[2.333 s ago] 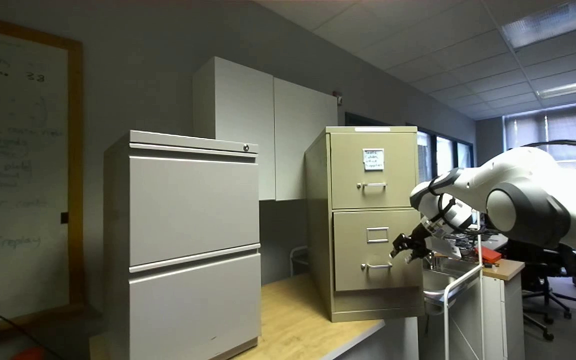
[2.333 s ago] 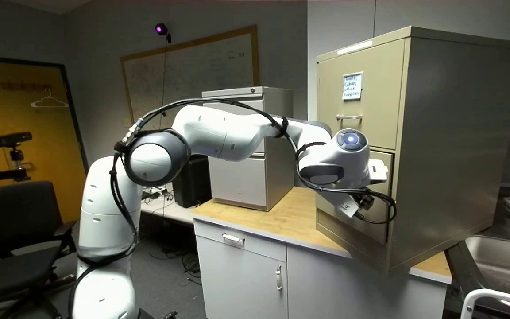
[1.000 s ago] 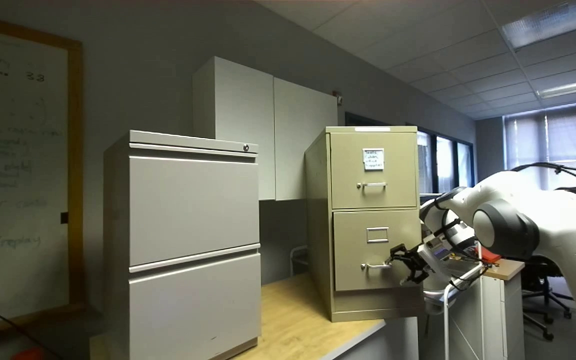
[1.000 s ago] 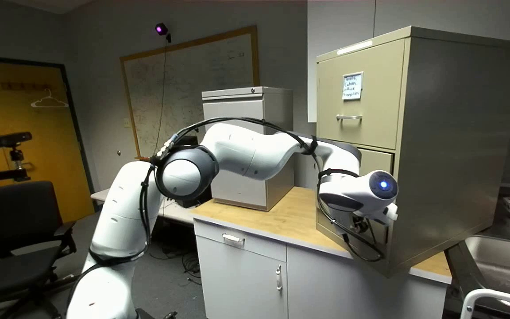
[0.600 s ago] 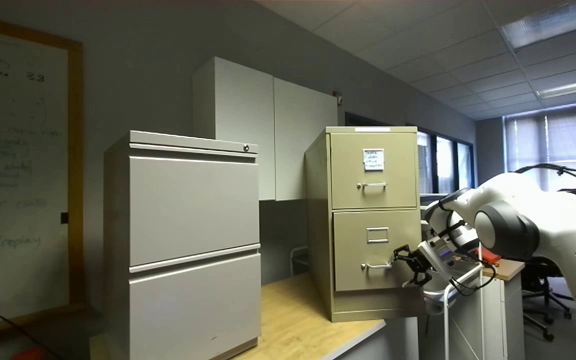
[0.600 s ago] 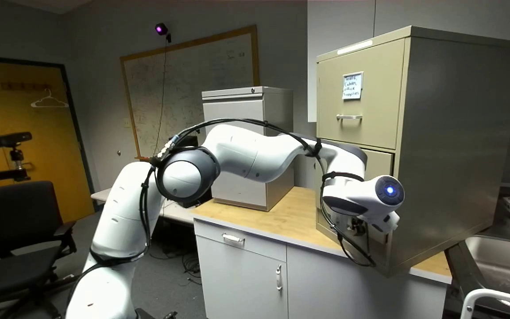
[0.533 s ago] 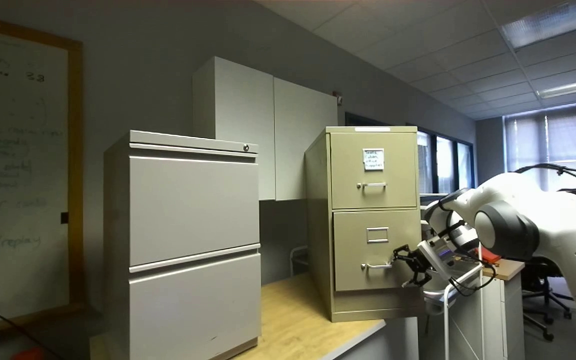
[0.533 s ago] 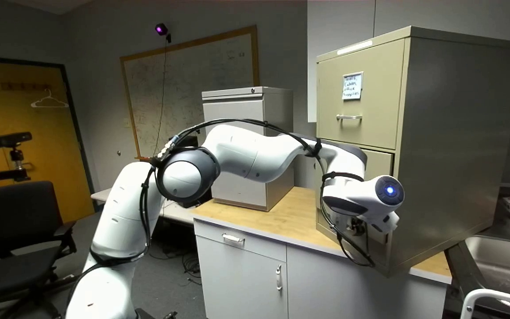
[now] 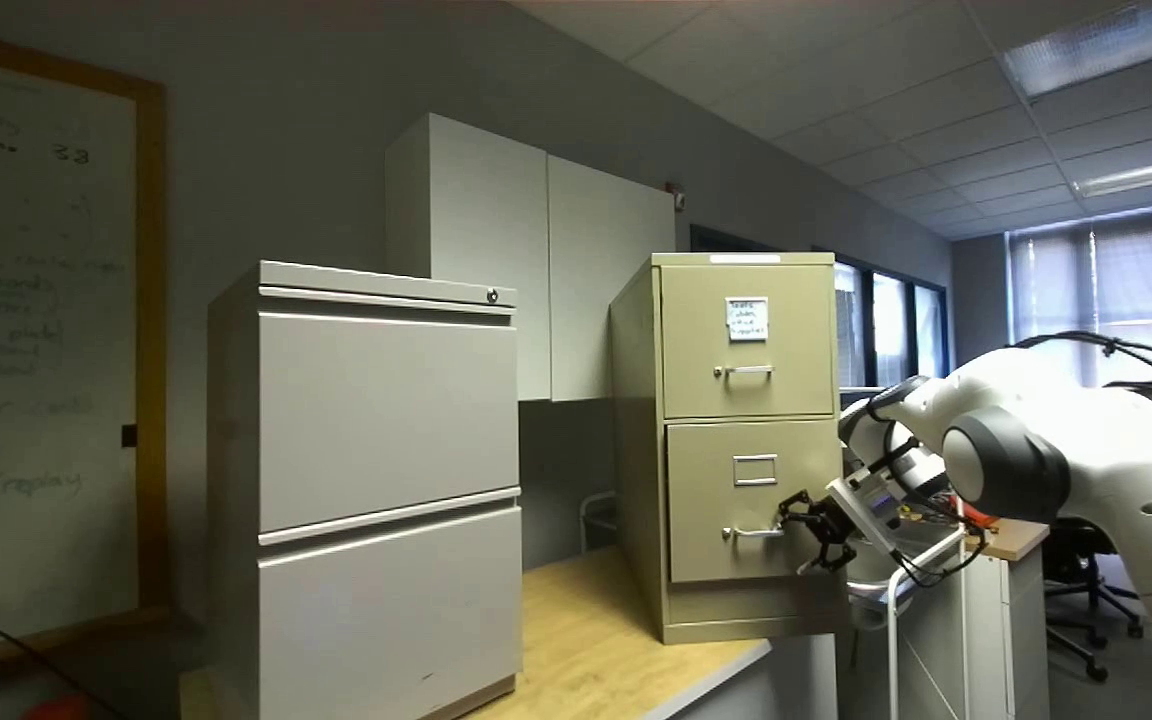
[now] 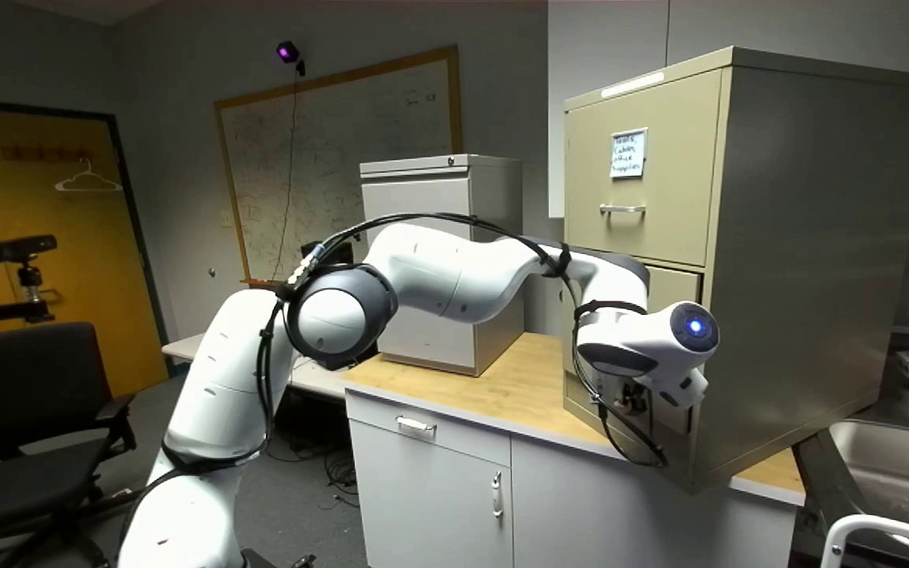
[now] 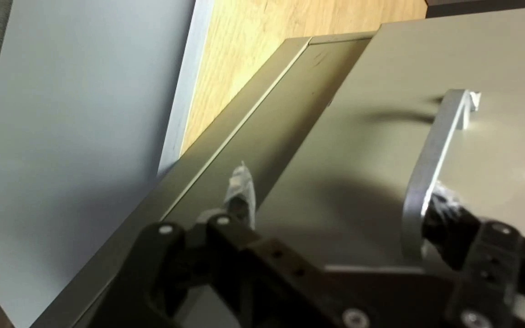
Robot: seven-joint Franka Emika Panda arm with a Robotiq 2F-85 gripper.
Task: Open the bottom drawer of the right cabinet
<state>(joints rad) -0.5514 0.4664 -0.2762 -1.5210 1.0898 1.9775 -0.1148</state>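
My fingers [image 11: 454,230] stand wide apart, nothing clasped — the silver handle [image 11: 423,175] lies between them.
One sits just beside it; I'd best hook behind, close snugly, then draw straight out — the bottom drawer [image 9: 726,505], lower front of the right cabinet [image 10: 762,252], looks barely ajar.

On counter [image 9: 586,625] in both exterior views: left cabinet [image 9: 386,480], right cabinet [image 10: 794,260] right of it; gripper [image 9: 794,544] before bottom drawer [image 9: 751,507]

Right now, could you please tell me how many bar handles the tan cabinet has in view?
2: the upper handle on the top drawer, and the lower handle on the bottom drawer; no others appear hidden.
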